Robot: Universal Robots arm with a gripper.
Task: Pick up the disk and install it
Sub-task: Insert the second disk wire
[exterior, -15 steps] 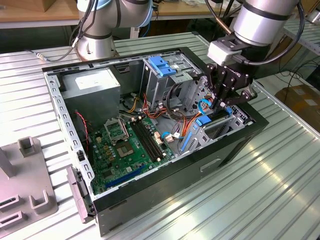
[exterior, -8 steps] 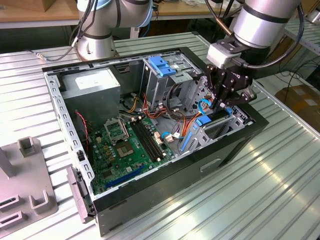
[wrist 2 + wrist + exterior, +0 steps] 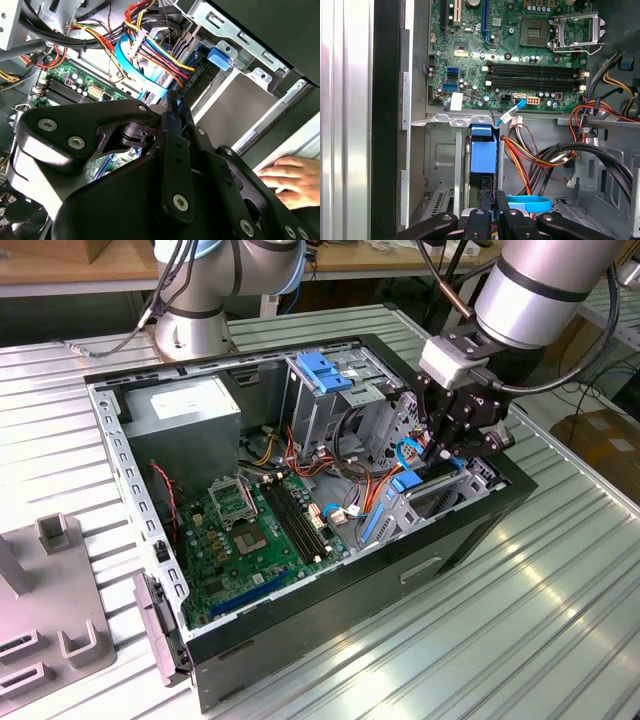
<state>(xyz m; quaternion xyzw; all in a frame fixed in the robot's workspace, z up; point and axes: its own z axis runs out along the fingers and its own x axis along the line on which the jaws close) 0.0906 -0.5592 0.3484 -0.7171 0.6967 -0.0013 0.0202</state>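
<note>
Now the disk [image 3: 483, 155] stands on edge, lengthwise in its bay [image 3: 440, 150].

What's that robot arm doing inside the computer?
The arm has its gripper down in the open computer case, at the drive cage near the front. In the first wrist view the fingers are closed together just above the disk, which stands on edge in its slot with its blue bracket showing. The green board and coloured wires lie beside it. A person's hand rests nearby.
</note>
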